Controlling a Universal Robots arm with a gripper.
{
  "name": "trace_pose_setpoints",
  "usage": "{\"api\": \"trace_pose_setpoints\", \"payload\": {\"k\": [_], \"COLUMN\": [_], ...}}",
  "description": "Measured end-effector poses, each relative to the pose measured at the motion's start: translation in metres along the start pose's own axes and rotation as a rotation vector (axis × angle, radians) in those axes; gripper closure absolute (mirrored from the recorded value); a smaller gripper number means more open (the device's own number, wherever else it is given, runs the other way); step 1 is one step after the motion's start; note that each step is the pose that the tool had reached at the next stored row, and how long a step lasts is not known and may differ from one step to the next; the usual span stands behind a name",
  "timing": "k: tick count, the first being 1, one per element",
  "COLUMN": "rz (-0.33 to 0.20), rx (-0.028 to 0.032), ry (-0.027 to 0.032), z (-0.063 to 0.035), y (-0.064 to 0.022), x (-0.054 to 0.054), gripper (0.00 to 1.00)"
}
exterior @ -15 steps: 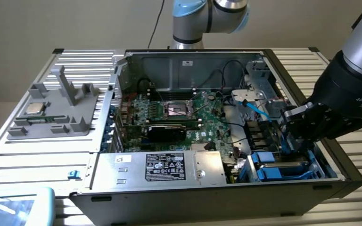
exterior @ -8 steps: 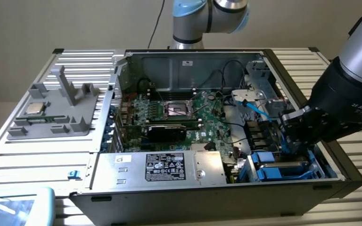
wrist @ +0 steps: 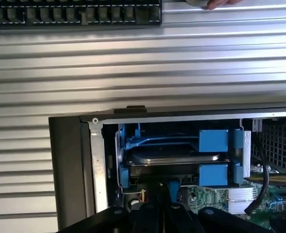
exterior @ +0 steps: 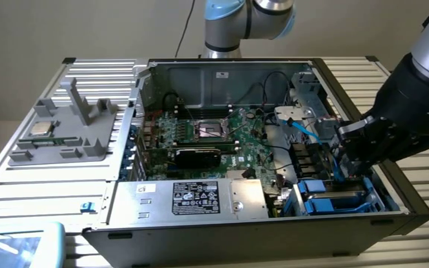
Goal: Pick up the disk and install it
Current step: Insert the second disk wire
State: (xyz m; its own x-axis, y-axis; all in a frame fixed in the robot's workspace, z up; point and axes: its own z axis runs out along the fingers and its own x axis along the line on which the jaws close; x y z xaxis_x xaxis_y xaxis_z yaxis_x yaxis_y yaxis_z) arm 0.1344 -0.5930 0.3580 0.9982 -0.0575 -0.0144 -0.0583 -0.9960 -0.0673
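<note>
Disk seated on edge in blue bay at computer case corner; gripper just above, jaws closed on nothing

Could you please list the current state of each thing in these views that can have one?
Gripper: shut, low over the drive bay inside the case.
Disk: standing on edge in its blue bracket, in the bay.
Computer case: side panel off, interior exposed.
CPU socket: empty.
Processor chip: resting on the grey fixture outside the case.
</note>
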Motion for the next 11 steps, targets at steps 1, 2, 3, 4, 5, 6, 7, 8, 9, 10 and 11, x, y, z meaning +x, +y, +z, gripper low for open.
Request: {"api": "trace_pose_setpoints", "payload": {"k": [1,2,3,4,5,6,7,8,9,10,11], "rz": [0.000,0.000,0.000,0.000,0.000,0.000,0.000,0.000,0.000,0.000,0.000], "rx": [-0.0015,-0.0038,-0.0061,-0.0087,-0.0118,-0.0151,-0.0182,-0.0210,-0.0245,-0.0281,-0.0322], "ry": [0.0001,0.0002,0.0003,0.0005,0.0007,0.0007,0.0007,0.0006,0.0006,0.0008,0.0010], "z": [-0.0045,-0.0079,-0.0111,-0.0138,-0.0163,-0.0186,-0.0208,-0.0229,-0.0250,-0.0264,-0.0280], "y": [-0.0011,-0.0024,-0.0038,-0.0056,-0.0074,-0.0093,-0.0113,-0.0132,-0.0152,-0.0172,-0.0196], "x": [-0.001,-0.001,-0.002,-0.003,-0.004,-0.005,-0.007,-0.008,-0.010,-0.011,-0.012], "gripper": [0.89,0.89,0.89,0.89,0.89,0.89,0.89,0.89,0.89,0.89,0.89]}}
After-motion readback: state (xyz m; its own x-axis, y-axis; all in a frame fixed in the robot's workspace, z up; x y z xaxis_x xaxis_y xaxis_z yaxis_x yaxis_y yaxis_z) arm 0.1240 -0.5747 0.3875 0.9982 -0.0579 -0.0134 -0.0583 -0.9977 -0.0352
